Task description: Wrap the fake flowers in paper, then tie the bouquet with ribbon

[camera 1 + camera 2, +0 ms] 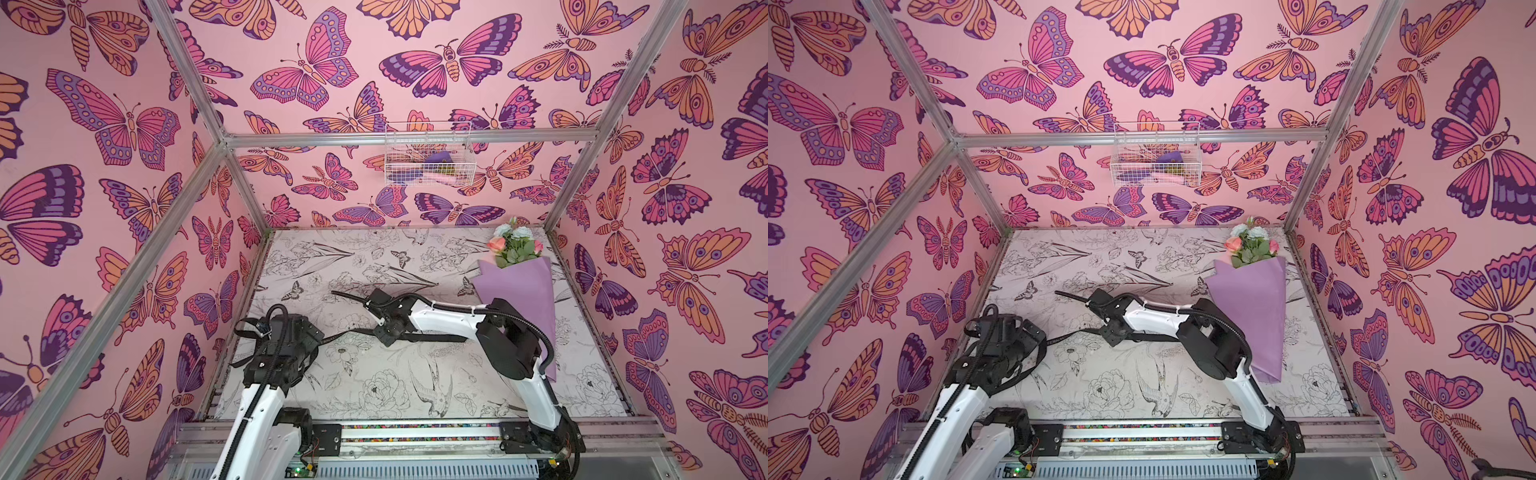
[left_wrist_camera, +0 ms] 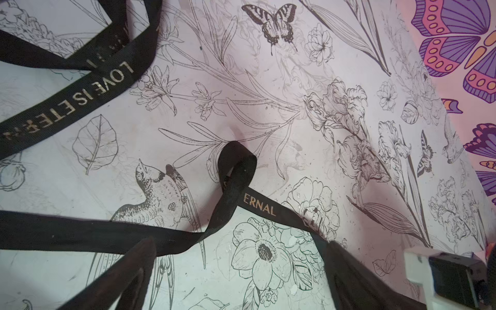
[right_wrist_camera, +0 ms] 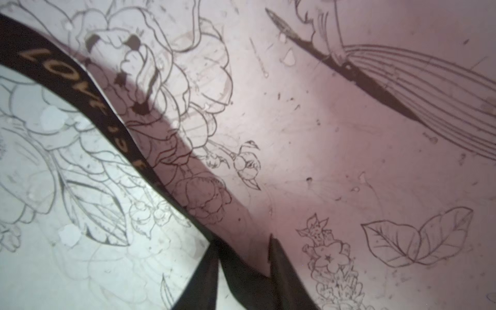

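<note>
- Lying flat on the surface (image 1: pixel 374 266), the bouquet of fake flowers (image 1: pixel 517 291) sits well apart from both arms' working ends. It is off to the right of the right tool (image 1: pixel 384 334) and past that arm's elbow, which hides part of the narrow end in both top views.
- Its coral-pink and pale blue-white blooms (image 1: pixel 509 243), with green leaves, point away from the right tool toward the back wall (image 1: pixel 374 195). The lilac wrapping paper (image 1: pixel 1252 303) fans out around them and tapers toward the front edge.
- The right tool is tipped down at the surface. In the right wrist view its fingers (image 3: pixel 284 276) stand close together with the black ribbon (image 3: pixel 67 72) running in between them, and it is closing on the ribbon. The ribbon rises off the surface there and throws a shadow.
- The left tool (image 2: pixel 241 243) is released, and its two dark fingers (image 2: pixel 134 268) stand wide apart in the left wrist view.
- A stretch of ribbon crosses just ahead of those fingertips, and whether it touches them cannot be told. Beyond them it twists into a small upright loop, and the pale letters "ERNAL" show beside that loop.
- Farther from the left tool, another length of ribbon curves across the surface, reading "LOVE IS ETERN".
- In both top views, one stretch of ribbon leads from the right tool toward the left arm. Another lies flat toward the right arm's elbow.
</note>
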Controlling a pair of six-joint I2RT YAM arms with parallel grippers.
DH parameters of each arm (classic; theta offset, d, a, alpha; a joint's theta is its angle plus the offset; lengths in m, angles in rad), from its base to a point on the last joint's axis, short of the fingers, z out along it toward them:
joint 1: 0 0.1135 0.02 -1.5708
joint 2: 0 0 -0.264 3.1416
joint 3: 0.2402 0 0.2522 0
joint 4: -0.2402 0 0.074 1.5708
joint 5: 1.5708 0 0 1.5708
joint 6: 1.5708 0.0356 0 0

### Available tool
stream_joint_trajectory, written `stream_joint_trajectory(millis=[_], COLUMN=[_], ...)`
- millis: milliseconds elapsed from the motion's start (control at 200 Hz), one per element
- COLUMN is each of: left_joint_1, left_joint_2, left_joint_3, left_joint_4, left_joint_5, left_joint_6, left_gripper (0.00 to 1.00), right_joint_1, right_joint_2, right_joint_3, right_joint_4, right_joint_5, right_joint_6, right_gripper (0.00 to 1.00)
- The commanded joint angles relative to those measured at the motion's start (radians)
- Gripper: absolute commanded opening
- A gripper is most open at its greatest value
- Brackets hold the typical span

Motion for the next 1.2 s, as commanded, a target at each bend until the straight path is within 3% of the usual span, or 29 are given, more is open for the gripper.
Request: stream_joint_trajectory(millis=[0,110,441,691,871,1072,1197], left_joint_1=[0.008,0.01,0.012,0.016,0.027,0.144,0.241], left_joint_2=[-0.01,-0.004,0.032,0.124,0.217,0.339,0.439], left_joint_3=[-0.014,-0.011,0.005,0.032,0.064,0.117,0.155], left_joint_4=[-0.02,-0.02,-0.014,-0.027,-0.105,-0.091,-0.013], left_joint_5=[0.006,0.006,0.033,0.019,-0.094,-0.224,-0.169], left_joint_6=[0.011,0.023,0.057,0.063,-0.031,0.0,0.038], left_gripper=[1.0,1.0,1.0,1.0,0.97,0.95,0.97], right_joint_1=[-0.048,-0.091,-0.231,-0.267,-0.294,-0.297,-0.307], right_joint_2=[0.035,0.002,-0.271,-0.456,-0.496,-0.492,-0.494], right_joint_3=[-0.088,-0.144,-0.409,-0.474,-0.472,-0.472,-0.471], right_joint_4=[-0.043,-0.036,-0.075,-0.151,-0.176,-0.173,-0.164], right_joint_5=[-0.014,-0.024,0.11,0.197,0.211,0.204,0.195], right_joint_6=[0.052,0.106,0.349,0.392,0.4,0.411,0.424], right_gripper=[0.16,0.0,0.0,0.0,0.0,0.0,0.0])
